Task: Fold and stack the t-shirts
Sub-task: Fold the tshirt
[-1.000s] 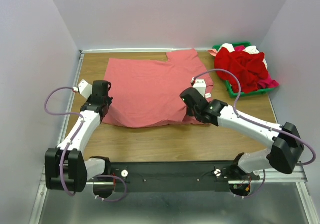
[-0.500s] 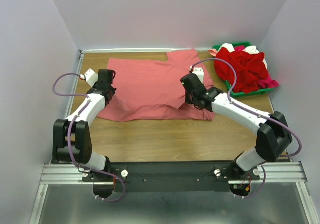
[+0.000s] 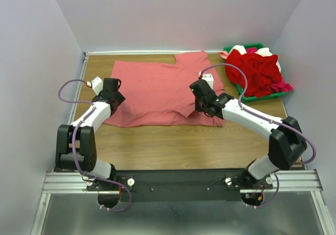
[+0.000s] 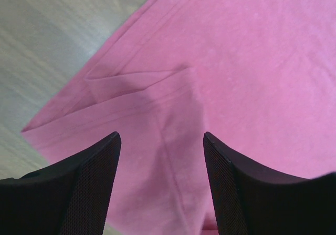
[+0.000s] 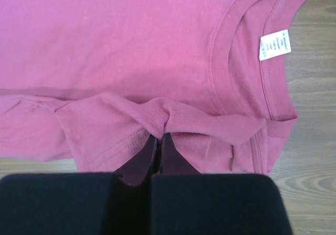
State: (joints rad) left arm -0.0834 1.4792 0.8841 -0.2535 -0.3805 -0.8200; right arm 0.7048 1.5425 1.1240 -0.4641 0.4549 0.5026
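- Top view first: the salmon-pink cotton t-shirt [image 3: 157, 90] lies spread out on the far half of the brown wooden table [image 3: 184, 145].
- The left gripper [image 3: 112, 89] sits low over that shirt's left edge. The right gripper [image 3: 203, 102] is down on its near-right part, where the cloth is bunched.
- Over in the far right corner stands the green plastic tray [image 3: 251, 96], close to the shirt's far sleeve. It is heaped with crumpled clothes: a bright red tee [image 3: 254, 69] on top, a white tee [image 3: 239, 49] at the far rim, and a magenta tee [image 3: 284, 85] peeking out on the right.
- Left wrist view: the left gripper [image 4: 160, 138] has its black fingers [image 4: 89, 182] standing well apart with nothing caught between them.
- The salmon-pink cotton t-shirt [image 4: 252, 61] lies flat beneath, and just ahead of the tips a hemmed corner is folded over on itself. Bare table [image 4: 52, 35] shows to the left of the cloth.
- Right wrist view: the right gripper [image 5: 158, 145] has its jaws pressed tight together, pinching a raised ridge of the salmon-pink cotton t-shirt [image 5: 121, 35].
- Creases fan out to both sides of the pinch. To the right runs the ribbed collar [image 5: 223, 61], with the small white neck label [image 5: 274, 44] flat inside it.
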